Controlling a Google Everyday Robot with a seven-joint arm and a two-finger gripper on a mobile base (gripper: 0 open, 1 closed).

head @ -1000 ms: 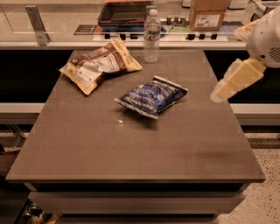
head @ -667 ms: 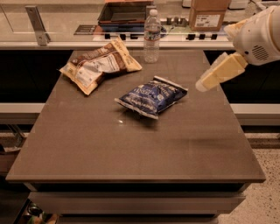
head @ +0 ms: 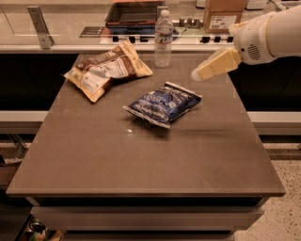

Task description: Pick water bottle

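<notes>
Above the table's (head: 244, 155) right side hangs the gripper (head: 203, 71), holding nothing visible; it is open. The water bottle (head: 163, 40) stands upright ahead and to its left, well apart. This looks like the approach step: next, the gripper must reach across level with the bottle's body.

The counter (head: 141, 160) has a flat brown-grey top with a soft shine, and a small bright spot of light (head: 130, 131) lies near its middle. Under its front edge there is a brown-grey drawer front (head: 141, 217). Behind the far edge runs a light ledge (head: 70, 47). On it stand a metal bracket (head: 40, 26) past the far left corner, a dark tray (head: 134, 14) and a cardboard box (head: 223, 14) toward the far right corner. Beside the front right corner the floor (head: 284, 221) is speckled and pale. The gripper (head: 211, 68) hangs above the far right corner.
</notes>
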